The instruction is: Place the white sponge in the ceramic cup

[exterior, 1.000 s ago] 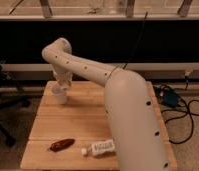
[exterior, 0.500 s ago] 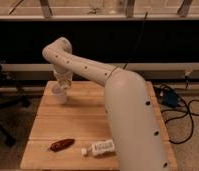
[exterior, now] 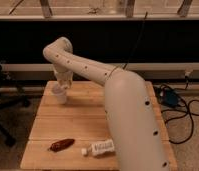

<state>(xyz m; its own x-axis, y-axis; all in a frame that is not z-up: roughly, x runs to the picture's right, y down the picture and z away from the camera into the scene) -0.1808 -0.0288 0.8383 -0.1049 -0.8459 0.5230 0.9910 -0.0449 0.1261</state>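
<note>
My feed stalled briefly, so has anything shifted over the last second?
Nothing visibly changed. The gripper hangs right above the ceramic cup at the far left of the wooden table, as before. The red-brown object and white labelled tube lie where they were near the front edge.

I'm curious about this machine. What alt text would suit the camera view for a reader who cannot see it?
A thick white robot arm bends over a wooden table, its gripper right above a small pale ceramic cup at the far left corner. Near the front edge lie a reddish-brown object and a white labelled tube.
</note>
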